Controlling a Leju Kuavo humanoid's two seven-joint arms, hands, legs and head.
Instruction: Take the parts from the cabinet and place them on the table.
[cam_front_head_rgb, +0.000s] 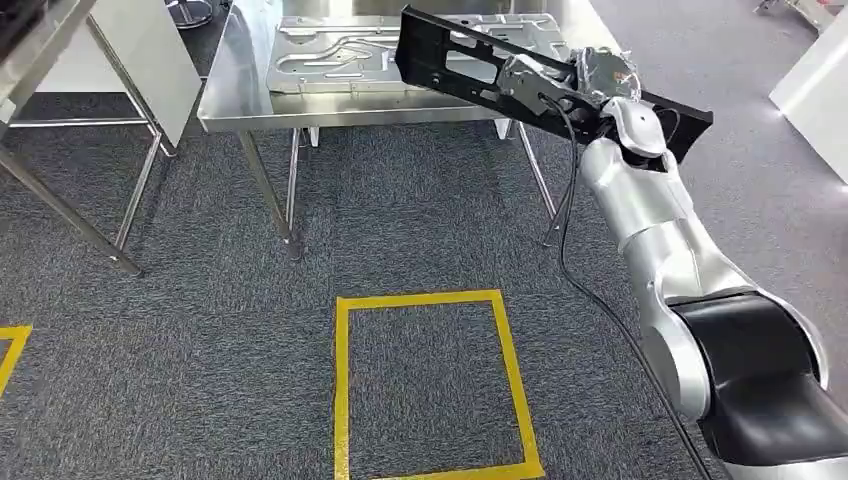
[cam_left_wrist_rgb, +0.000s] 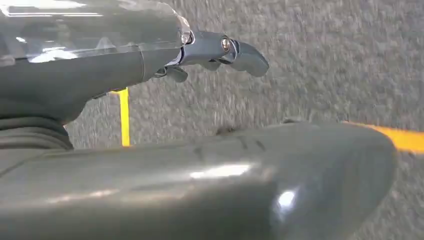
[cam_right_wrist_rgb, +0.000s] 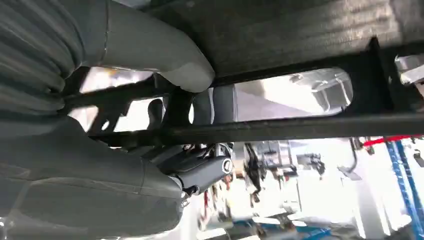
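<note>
My right hand grips a long black perforated part and holds it tilted above the right end of the steel table. In the right wrist view the thumb and fingers clamp the black part's bars. A stamped silver metal panel lies flat on the table, partly hidden behind the black part. My left hand hangs over the grey carpet with its fingers apart and nothing in it.
A yellow taped rectangle marks the carpet in front of the table. A metal frame with slanted legs stands at the left. A white object sits at the far right.
</note>
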